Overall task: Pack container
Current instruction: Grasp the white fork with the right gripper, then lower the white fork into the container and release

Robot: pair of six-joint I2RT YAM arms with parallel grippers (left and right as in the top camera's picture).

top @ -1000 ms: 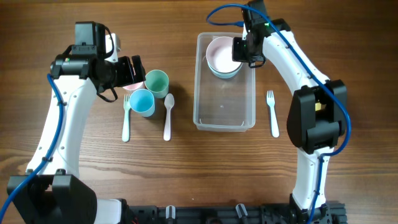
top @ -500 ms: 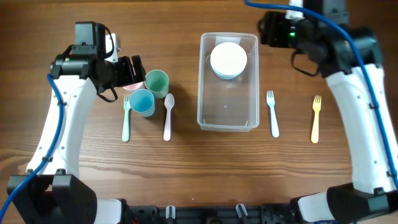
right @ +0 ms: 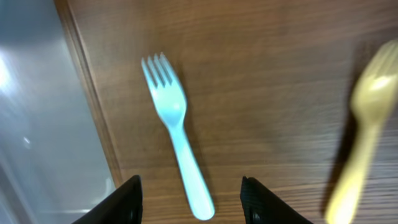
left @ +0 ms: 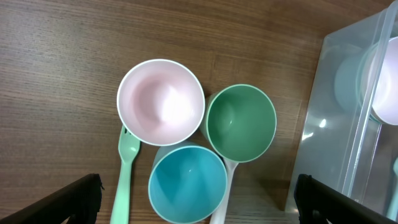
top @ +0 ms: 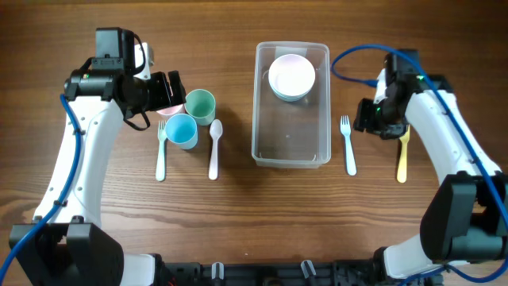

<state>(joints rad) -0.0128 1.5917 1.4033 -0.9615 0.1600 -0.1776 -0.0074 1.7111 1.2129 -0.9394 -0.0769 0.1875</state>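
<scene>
The clear container (top: 262, 151) stands at the table's middle with stacked bowls (top: 291, 77) in its far end; its wall also shows in the left wrist view (left: 348, 124) and the right wrist view (right: 37, 124). My right gripper (top: 367, 119) is open and empty, hovering over a light blue fork (top: 348, 144) (right: 177, 134) right of the container. A yellow fork (top: 402, 155) (right: 364, 137) lies further right. My left gripper (top: 171, 90) is open and empty above a pink cup (left: 161, 102), a green cup (top: 199, 105) (left: 241, 122) and a blue cup (top: 182, 130) (left: 188, 185).
A mint fork (top: 160, 152) (left: 126, 168) and a white spoon (top: 214, 149) lie beside the cups, left of the container.
My right arm has swung from the container's far end, where it left the bowls, down and right to above the light blue fork. The left arm has not moved.
</scene>
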